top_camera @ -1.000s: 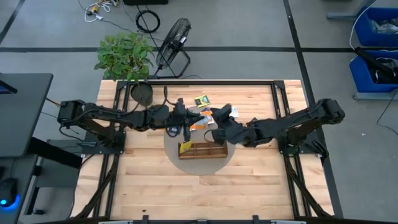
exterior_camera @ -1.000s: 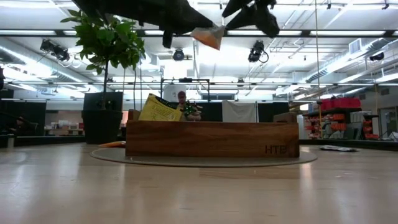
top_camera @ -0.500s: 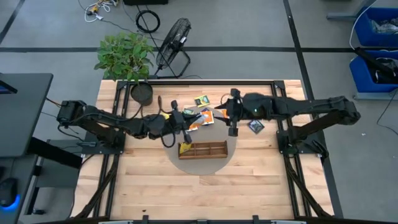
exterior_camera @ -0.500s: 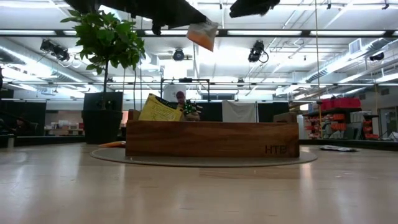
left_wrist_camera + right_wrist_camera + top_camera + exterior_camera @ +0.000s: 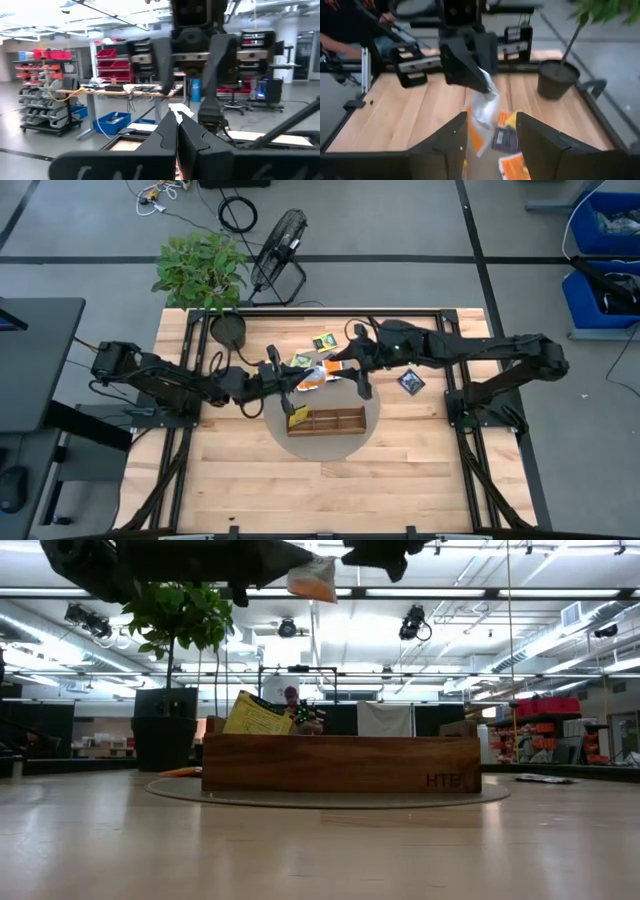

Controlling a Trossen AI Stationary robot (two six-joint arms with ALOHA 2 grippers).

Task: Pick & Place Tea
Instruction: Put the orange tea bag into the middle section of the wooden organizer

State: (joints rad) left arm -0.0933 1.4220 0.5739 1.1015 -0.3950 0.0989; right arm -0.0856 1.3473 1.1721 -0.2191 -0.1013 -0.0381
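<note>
Left pincer [image 5: 300, 377] raised above the table, clamped on an orange tea packet [image 5: 314, 376]; right pincer [image 5: 350, 367] just beside, fingers apart.

A grey floor [image 5: 90, 240] surrounds the wooden table [image 5: 240, 480]. A potted plant [image 5: 200, 268], a floor fan [image 5: 280, 242] and blue bins [image 5: 603, 220] stand nearby; red shelving [image 5: 112, 62], perhaps storage racks, lines the far wall.
</note>
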